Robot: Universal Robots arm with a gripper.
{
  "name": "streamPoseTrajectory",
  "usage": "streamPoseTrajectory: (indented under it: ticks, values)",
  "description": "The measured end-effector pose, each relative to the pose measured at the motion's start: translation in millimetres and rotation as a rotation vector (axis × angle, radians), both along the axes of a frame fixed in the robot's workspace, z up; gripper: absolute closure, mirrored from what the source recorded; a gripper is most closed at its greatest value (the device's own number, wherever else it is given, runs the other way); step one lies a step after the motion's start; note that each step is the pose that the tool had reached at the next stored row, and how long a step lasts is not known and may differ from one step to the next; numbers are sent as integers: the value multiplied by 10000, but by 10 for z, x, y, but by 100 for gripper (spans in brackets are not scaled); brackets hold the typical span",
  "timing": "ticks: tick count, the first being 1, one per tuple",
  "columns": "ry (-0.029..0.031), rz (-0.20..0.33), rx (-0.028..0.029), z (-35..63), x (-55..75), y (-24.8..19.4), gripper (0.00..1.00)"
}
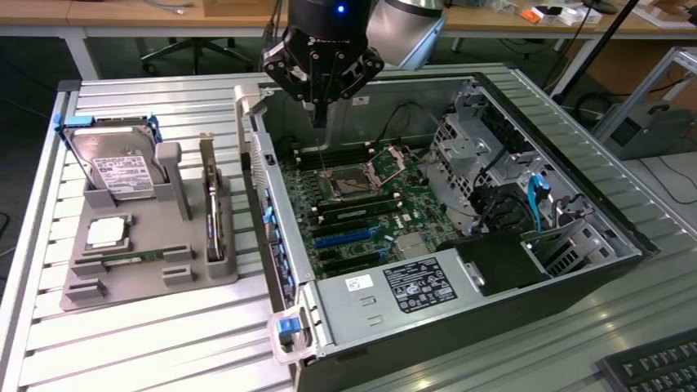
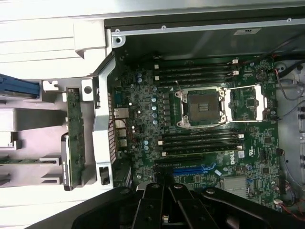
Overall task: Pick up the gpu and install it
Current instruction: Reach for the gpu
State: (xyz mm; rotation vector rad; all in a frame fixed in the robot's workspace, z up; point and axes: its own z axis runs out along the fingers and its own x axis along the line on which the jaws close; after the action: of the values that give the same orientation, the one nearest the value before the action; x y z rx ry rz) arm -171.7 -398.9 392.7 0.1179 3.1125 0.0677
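Now the claw (image 1: 318, 114) hangs clenched, empty, above the case (image 1: 264, 188). It is clear of the gpu (image 1: 212, 204) beside the case.

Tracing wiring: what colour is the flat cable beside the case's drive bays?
The flat data cable is blue; exterior view shows it best.

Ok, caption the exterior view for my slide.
Hand shut above the open computer case; the gpu stands on edge in the gray holder beside it.

The thin gpu (image 1: 214, 208) (image 2: 74, 129) stands on edge in a slot of the gray holder (image 1: 130, 282).
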Motion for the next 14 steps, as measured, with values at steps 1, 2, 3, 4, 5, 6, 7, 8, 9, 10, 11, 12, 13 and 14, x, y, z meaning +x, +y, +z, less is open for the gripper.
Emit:
streamPoseTrajectory:
  ticks: [1,2,3,4,5,6,7,8,9,10,11,12,13,14]
  values:
    - [1,0,-1,0,-7,0,89]
    - [0,0,-1,0,-12,0,89]
    - [0,0,0,0,-15,0,89]
    - [0,0,-1,-1,-23,0,89]
    - [0,-1,0,-1,-27,0,89]
    - [0,0,0,-1,-31,0,89]
    - [0,0,0,-1,-37,0,89]
    - [0,-1,-1,-1,-40,0,89]
    - [0,0,-1,-1,-44,0,89]
    - [0,0,0,-1,-50,0,89]
    - [0,0,-1,-1,-53,0,89]
    - [0,0,0,-2,-59,0,89]
    - [0,0,0,-2,-66,0,89]
    - [0,0,0,-2,-73,0,89]
